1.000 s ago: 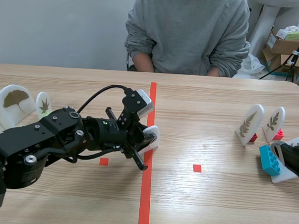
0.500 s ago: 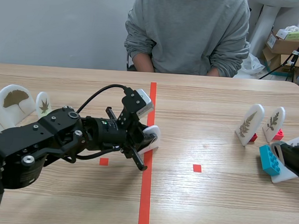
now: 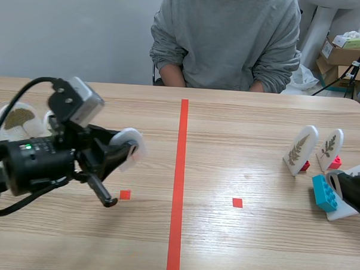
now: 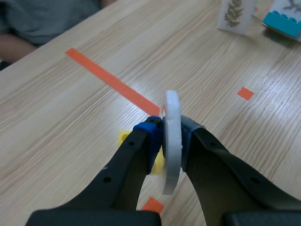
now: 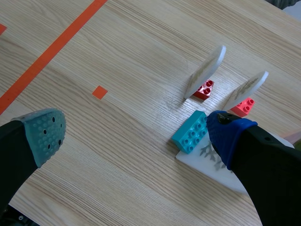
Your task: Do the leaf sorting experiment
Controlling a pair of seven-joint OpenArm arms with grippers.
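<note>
My left gripper (image 3: 121, 151) (image 4: 167, 141) is shut on a white oval leaf card (image 3: 129, 146) (image 4: 171, 141) that stands on a yellow brick (image 4: 126, 139), held above the table left of the red line. Two leaf cards (image 3: 16, 120) (image 3: 52, 126) stand at the far left behind that arm. Two white fern cards on red bricks (image 3: 300, 149) (image 3: 330, 149) (image 5: 205, 74) (image 5: 245, 90) stand at the right. A third card lies flat with a teal brick (image 3: 324, 193) (image 5: 190, 133) on it. My right gripper (image 5: 136, 129) hangs open above the table beside that teal brick.
A person in a grey sweater (image 3: 226, 38) sits across the table. Cardboard boxes (image 3: 342, 55) stand behind at the right. Two small red squares (image 3: 125, 194) (image 3: 237, 202) mark the table on either side of the red line (image 3: 179, 171).
My left arm has lifted the white leaf card from the red line and carried it left, toward the cards at the far left. The right arm has stayed still.
</note>
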